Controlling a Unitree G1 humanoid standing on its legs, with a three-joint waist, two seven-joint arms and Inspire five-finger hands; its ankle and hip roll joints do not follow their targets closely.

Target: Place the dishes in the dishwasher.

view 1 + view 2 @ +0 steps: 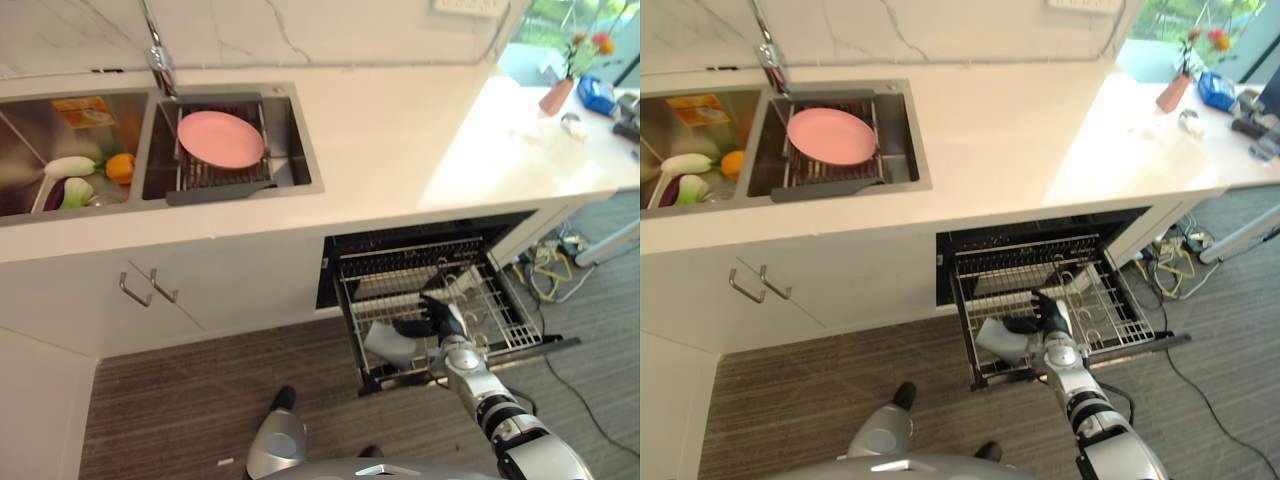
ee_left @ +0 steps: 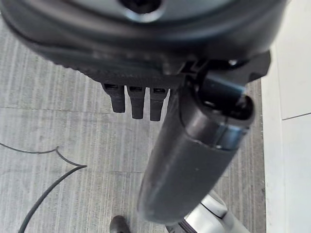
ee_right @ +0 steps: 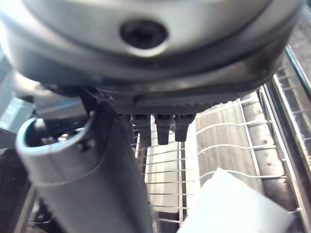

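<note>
My right hand (image 1: 437, 318) is open beside a white dish (image 1: 390, 343) in the dishwasher rack (image 1: 500, 300); pink plate (image 1: 220, 138) remains in sink (image 1: 300, 150).

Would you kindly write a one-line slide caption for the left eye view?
Right hand over the pulled-out dishwasher rack beside a grey dish; pink plate waits in the sink.

Brushed steel sink (image 1: 300, 150); glossy pink plate (image 1: 220, 138); wire dishwasher rack (image 1: 500, 310) (bare metal); glossy white countertop (image 1: 400, 140).
</note>
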